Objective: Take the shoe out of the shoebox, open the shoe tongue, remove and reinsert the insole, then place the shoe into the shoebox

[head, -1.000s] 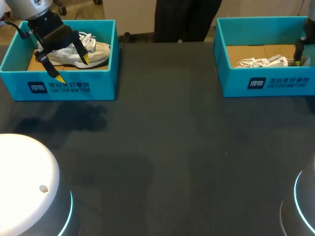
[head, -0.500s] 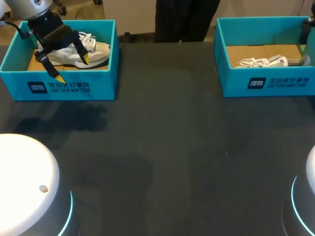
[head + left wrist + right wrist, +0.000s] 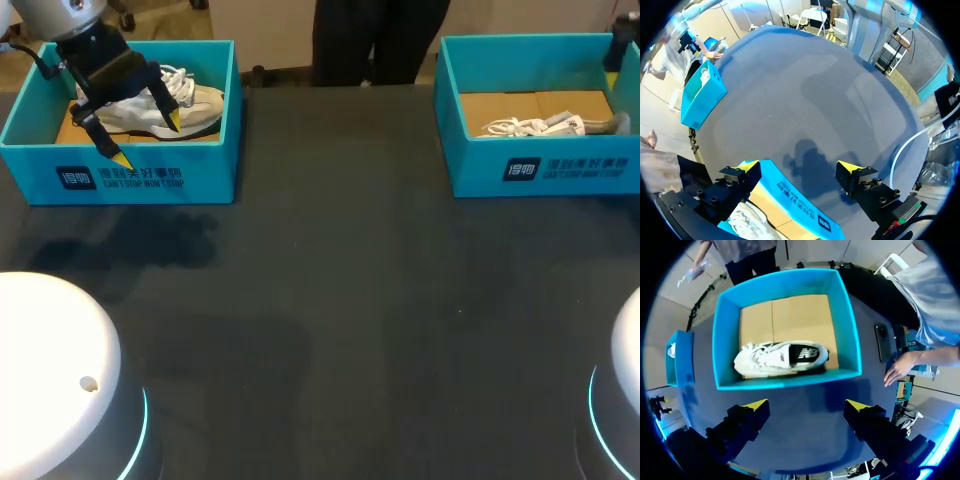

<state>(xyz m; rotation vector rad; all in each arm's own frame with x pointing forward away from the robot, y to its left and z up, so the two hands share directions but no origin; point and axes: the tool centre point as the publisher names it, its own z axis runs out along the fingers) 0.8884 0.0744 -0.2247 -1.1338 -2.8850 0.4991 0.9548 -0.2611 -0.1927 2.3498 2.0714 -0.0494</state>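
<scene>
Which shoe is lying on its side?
Neither. The right shoe, in the right shoebox, stands on its sole: its opening faces up. The left shoe stands on its sole too.

Dark lettering and a logo front the left shoebox (image 3: 205, 165) and right shoebox (image 3: 478, 168).

Left gripper (image 3: 147, 139) hides mid-part of shoe (image 3: 200, 100) beneath it. Right arm (image 3: 622, 40) mostly cut off at head view's edge.

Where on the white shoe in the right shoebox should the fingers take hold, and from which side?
Probably across its midsection, from straight above. The white shoe stands on its sole, lengthwise along the shoebox wall nearest the right gripper, so the walls block a sideways approach.
</scene>
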